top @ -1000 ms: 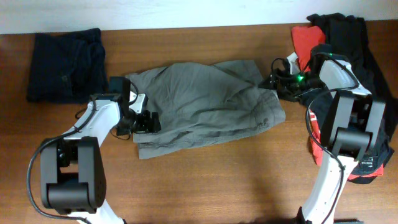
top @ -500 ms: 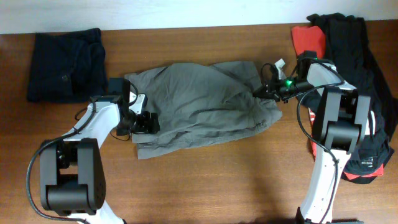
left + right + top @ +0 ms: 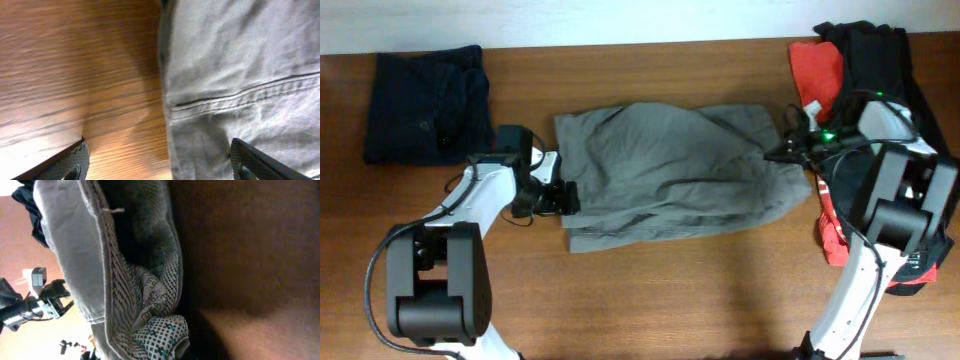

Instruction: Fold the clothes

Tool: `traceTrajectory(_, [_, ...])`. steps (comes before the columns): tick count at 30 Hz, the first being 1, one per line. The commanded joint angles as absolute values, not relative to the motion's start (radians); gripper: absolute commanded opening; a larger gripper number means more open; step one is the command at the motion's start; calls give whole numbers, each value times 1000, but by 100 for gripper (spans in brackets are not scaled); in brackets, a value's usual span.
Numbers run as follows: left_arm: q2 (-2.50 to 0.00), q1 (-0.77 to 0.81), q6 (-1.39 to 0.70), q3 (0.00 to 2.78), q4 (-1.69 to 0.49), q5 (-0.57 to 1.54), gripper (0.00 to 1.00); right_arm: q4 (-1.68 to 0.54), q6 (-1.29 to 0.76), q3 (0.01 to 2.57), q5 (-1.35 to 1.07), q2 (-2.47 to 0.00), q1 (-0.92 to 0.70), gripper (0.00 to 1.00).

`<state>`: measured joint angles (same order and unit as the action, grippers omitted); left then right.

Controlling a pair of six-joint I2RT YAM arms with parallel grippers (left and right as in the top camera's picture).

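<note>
The large plain grey fabric garment point(image 3: 670, 180) lies at the centre of the brown wooden table point(image 3: 670, 300), with its long axis running left to right. The left gripper point(image 3: 560, 197), fingers spread, straddles the garment's left hem. The right gripper point(image 3: 782, 152) is clamped on its right edge. The lining print cannot be read, and no other writing shows.

Brown wooden table point(image 3: 670, 300) with fine grain running left to right, filling nearly the whole overhead view, pale white strip point(image 3: 570, 20) beyond its far edge, soft even light, bright patch of glare point(image 3: 45, 135) on the varnished wood in the left wrist view
</note>
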<state>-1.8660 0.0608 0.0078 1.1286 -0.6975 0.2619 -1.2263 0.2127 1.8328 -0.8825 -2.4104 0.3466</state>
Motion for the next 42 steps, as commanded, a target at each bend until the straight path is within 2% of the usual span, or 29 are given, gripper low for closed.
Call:
traceTrajectory(1, [-1904, 108, 7, 1085, -680, 323, 89, -1246, 259, 1863, -879, -2294, 318, 4])
traceTrajectory(9, [-1904, 143, -11, 1085, -640, 323, 89, -1250, 257, 1863, -879, -2164, 195, 4])
traceTrajectory(19, [-1904, 143, -14, 1085, -640, 323, 89, -1210, 219, 1863, -878, -2076, -38, 4])
traceTrajectory(32, [-1904, 143, -14, 1085, -640, 323, 89, -926, -50, 1865, -810, -2074, -329, 4])
traceTrajectory(36, [-1904, 143, -14, 1085, -640, 323, 89, -791, -140, 1865, -746, -2074, -412, 4])
traceTrajectory(42, [-1904, 143, -14, 1085, -640, 323, 89, -709, -174, 1865, -612, -2075, -501, 4])
